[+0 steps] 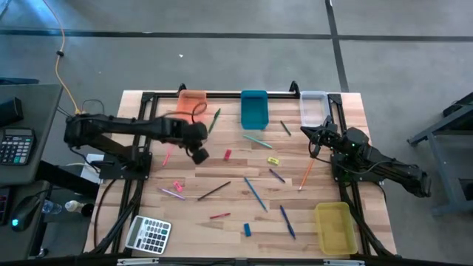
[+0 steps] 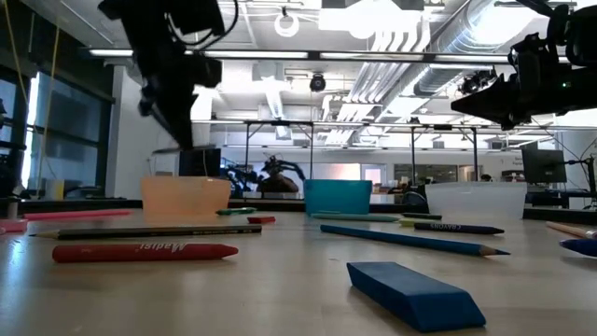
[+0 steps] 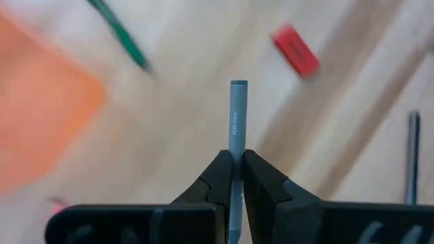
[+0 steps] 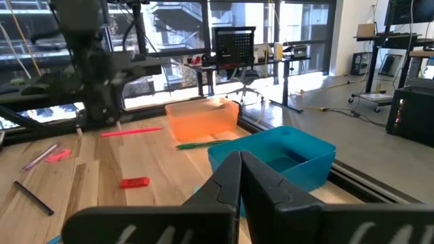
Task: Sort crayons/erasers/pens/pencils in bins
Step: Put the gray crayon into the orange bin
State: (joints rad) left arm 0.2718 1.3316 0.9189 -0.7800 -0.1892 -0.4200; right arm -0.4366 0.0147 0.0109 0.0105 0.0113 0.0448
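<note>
Four bins (image 1: 253, 109), one calculator (image 1: 149, 234), roughly five erasers (image 1: 274, 160), many scattered sticks.

We see four bins: orange (image 1: 192, 102), teal (image 1: 253, 108) and clear (image 1: 313, 107) in a row along the far edge, yellow (image 1: 334, 227) at the near right corner. The left gripper (image 3: 235, 173) pinches a grey-blue stick (image 3: 237, 118) roughly level between closed fingers, near the orange bin. Pens and pencils lie scattered flat across the middle: a blue pen (image 1: 255, 194), an orange pencil (image 1: 306, 175), a green pencil (image 1: 214, 120). Erasers lie loose: red (image 1: 227, 154), yellow (image 1: 273, 159), blue (image 1: 247, 230).
</note>
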